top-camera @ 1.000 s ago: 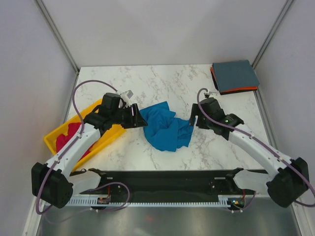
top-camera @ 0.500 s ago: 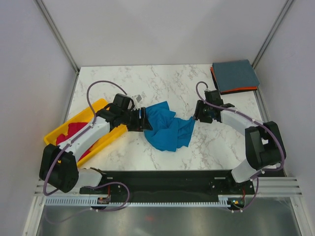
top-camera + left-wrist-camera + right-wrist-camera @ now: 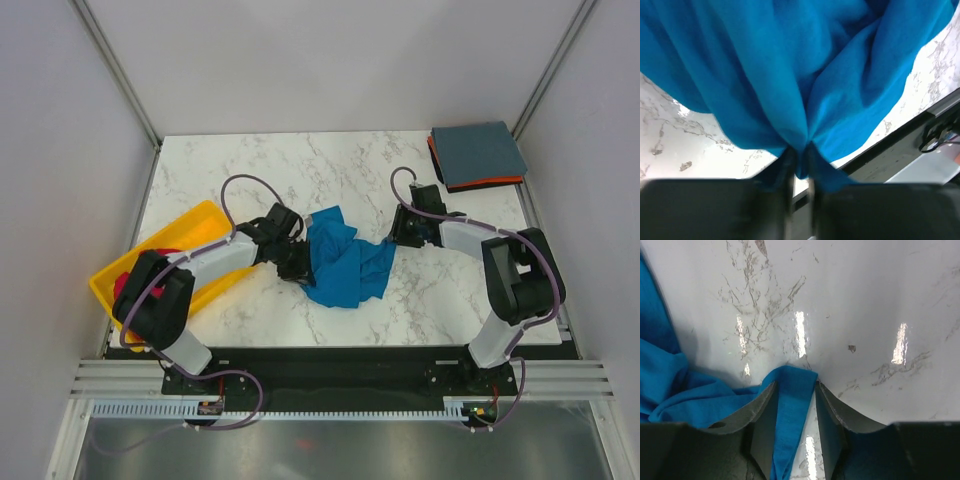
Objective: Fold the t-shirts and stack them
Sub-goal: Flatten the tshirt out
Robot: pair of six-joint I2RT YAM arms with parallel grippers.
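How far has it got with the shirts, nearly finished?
About halfway. Done: a grey-blue t-shirt lies folded on a folded orange t-shirt at the far right corner. In hand: the blue t-shirt is crumpled mid-table, with the left gripper pinching an edge and the right gripper closing on a corner, so no fold is made yet. Left: the magenta-red t-shirt waits in the yellow tray.
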